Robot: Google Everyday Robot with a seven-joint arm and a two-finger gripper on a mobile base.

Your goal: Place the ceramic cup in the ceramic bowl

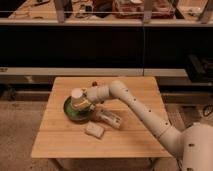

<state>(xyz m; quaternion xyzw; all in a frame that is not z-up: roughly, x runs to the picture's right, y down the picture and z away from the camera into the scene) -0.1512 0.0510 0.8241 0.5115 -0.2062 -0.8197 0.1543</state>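
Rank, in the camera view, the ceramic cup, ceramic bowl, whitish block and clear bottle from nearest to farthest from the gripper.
Gripper is over the bowl.
1. Ceramic cup: at the gripper.
2. Ceramic bowl: just beneath.
3. Clear bottle: lying to its right.
4. Whitish block: nearer the table's front edge.

Pincer (83, 102) with ceramic cup (78, 97) over ceramic bowl (70, 113) on table (130, 140), block (94, 130) in front.
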